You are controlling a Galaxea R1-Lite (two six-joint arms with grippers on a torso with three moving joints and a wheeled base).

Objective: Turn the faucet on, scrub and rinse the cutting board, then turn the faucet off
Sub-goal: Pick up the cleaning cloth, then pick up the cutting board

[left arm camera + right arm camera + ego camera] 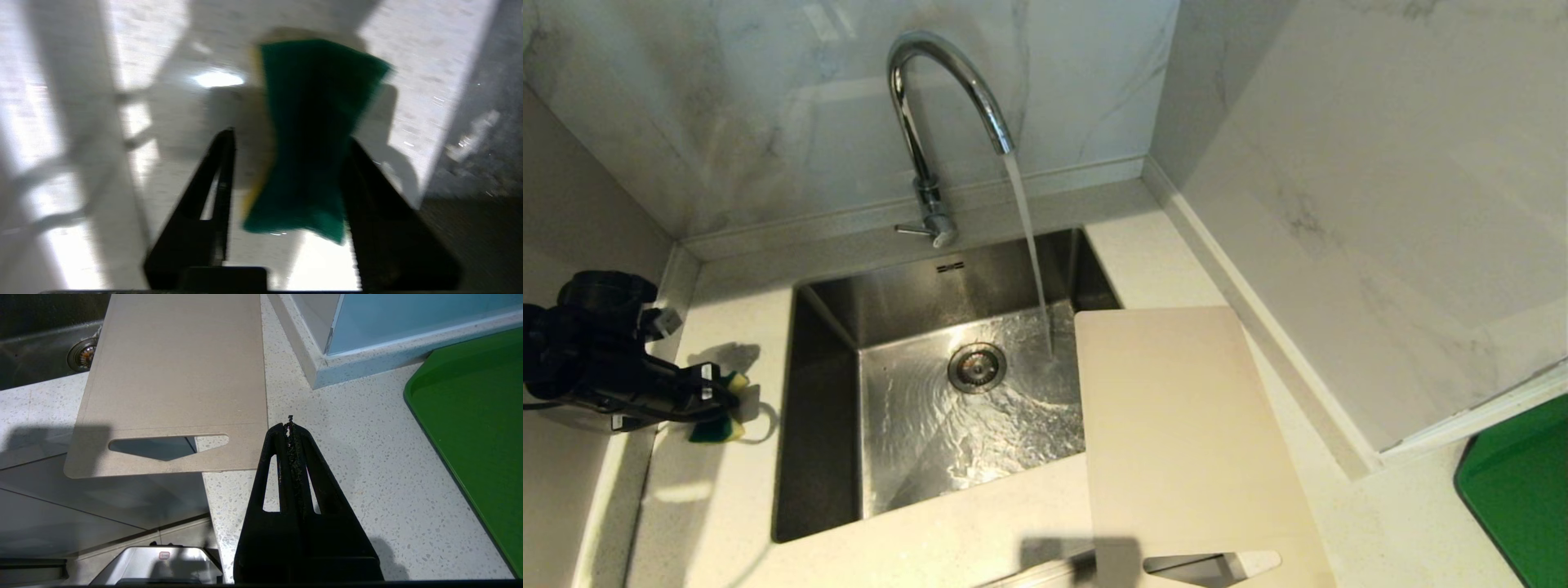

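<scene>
The left gripper [723, 404] has its fingers [222, 171] clamped on a green-and-yellow sponge [310, 139] over the worktop [727, 327], left of the sink [817, 392]. The right gripper [290, 426], fingers pressed together, hangs over the worktop beside the cutting board [1184, 441], which overhangs the sink's right edge. Water streams from the faucet [931, 106].
</scene>
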